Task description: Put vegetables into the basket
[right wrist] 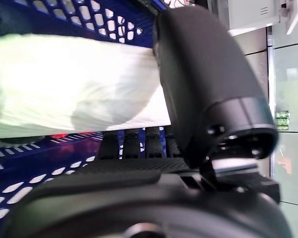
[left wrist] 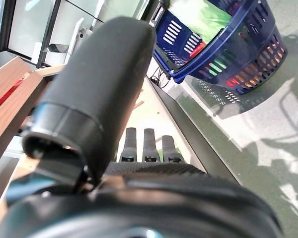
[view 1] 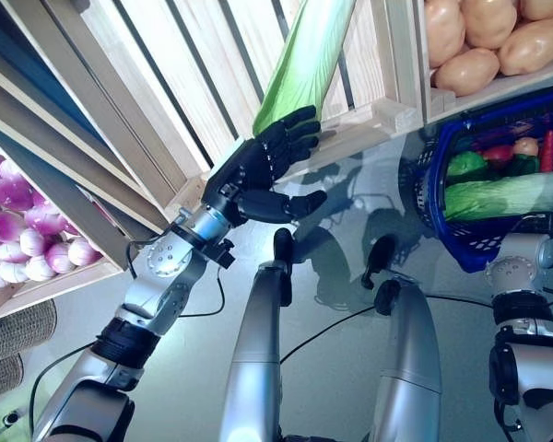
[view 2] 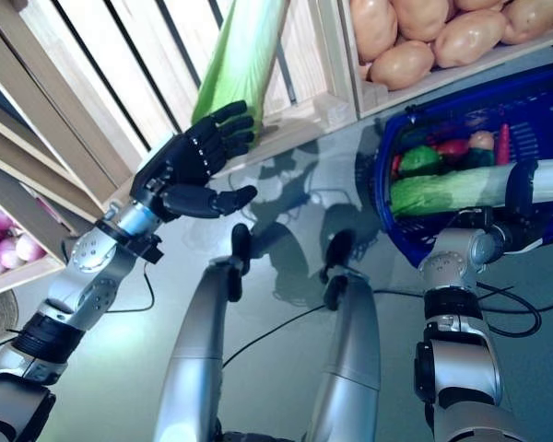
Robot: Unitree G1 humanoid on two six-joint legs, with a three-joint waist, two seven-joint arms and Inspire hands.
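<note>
My left hand (view 1: 253,170) is open, its straight fingertips at the lower end of a long green leafy stalk (view 1: 300,64) that leans on the wooden stand. In the left wrist view the fingers (left wrist: 146,146) are straight. The blue plastic basket (view 1: 424,184) stands on the floor at the right and also shows in the left wrist view (left wrist: 258,49). My right hand (view 2: 523,189) is opening around a long green-and-white stalk (view 2: 442,191) lying across the basket's top. In the right wrist view its thumb (right wrist: 203,74) crosses the pale stalk (right wrist: 64,89). Green, red and pale vegetables (view 1: 498,157) lie in the basket.
The slatted wooden stand (view 1: 369,124) runs along the back, with crates to the left and upper right. The basket sits close under the stand's right crate. Glossy grey floor (view 1: 350,239) lies between the stand and the basket.
</note>
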